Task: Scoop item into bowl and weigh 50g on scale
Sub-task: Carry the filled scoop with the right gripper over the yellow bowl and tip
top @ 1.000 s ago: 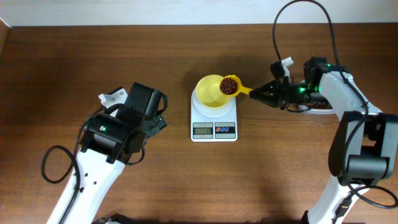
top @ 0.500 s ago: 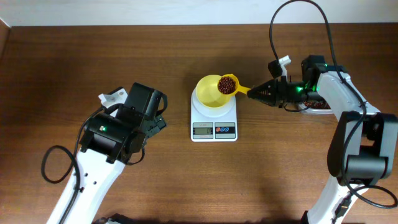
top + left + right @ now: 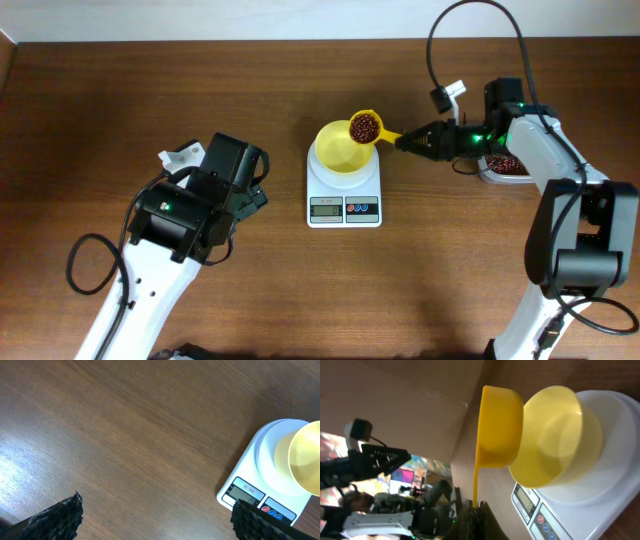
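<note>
The yellow bowl (image 3: 338,150) sits on the white scale (image 3: 344,190) at the table's middle. My right gripper (image 3: 405,140) is shut on the handle of a small yellow scoop (image 3: 364,127). The scoop, filled with dark red-brown beans, hovers over the bowl's far right rim. In the right wrist view the scoop (image 3: 500,425) shows from below, beside the bowl (image 3: 555,435) and the scale (image 3: 600,500), its handle clamped in the gripper (image 3: 476,510). My left gripper (image 3: 252,195) is open over bare table left of the scale (image 3: 265,475), its fingers (image 3: 55,520) wide apart and empty.
A clear container (image 3: 505,165) holding more beans lies right of the scale, under my right arm. The scale's display and red and blue buttons (image 3: 362,209) face the table's front edge. A wall borders the table at the far side.
My right gripper has carried the filled scoop slightly left and toward the far side, over the bowl's rim. The left arm has not moved.
</note>
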### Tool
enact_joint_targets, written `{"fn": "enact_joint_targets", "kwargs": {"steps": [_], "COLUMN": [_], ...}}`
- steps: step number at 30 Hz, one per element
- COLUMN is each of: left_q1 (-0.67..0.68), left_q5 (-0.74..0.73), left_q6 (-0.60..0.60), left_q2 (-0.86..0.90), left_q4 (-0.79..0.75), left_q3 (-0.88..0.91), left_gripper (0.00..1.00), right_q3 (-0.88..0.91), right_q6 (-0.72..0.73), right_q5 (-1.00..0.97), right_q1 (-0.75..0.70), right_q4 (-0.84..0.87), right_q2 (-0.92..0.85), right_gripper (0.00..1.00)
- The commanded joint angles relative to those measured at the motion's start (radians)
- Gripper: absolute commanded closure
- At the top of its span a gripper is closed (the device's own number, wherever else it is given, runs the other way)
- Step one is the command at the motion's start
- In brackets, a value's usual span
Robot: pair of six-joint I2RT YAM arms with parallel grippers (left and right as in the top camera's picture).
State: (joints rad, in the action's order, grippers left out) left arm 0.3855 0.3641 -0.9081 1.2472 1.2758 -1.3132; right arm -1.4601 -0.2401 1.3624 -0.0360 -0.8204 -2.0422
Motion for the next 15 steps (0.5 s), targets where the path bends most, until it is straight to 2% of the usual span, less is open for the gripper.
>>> {"fn": "enact_joint_targets", "kwargs": {"steps": [1, 4, 15], "left_q1": [-0.004, -0.004, -0.004], "left_q5": [0.009, 0.009, 0.009], "left_q6": [0.001, 0.001, 0.001], "left_q2": [-0.012, -0.012, -0.012], "left_q4": [0.001, 0.002, 0.001], "left_q3": [-0.001, -0.001, -0.001], "left_gripper": [0.01, 0.01, 0.01], "right_q3": [0.002, 0.002, 0.002], "right_q6": [-0.018, -0.019, -0.018], "right_q5": [-0.044, -0.112, -0.111], "right_q1": [0.056, 0.087, 0.088], "right_q4": [0.037, 0.057, 0.142], "right_q2": [-0.014, -0.014, -0.014], "right_gripper": [0.96, 0.96, 0.96]}}
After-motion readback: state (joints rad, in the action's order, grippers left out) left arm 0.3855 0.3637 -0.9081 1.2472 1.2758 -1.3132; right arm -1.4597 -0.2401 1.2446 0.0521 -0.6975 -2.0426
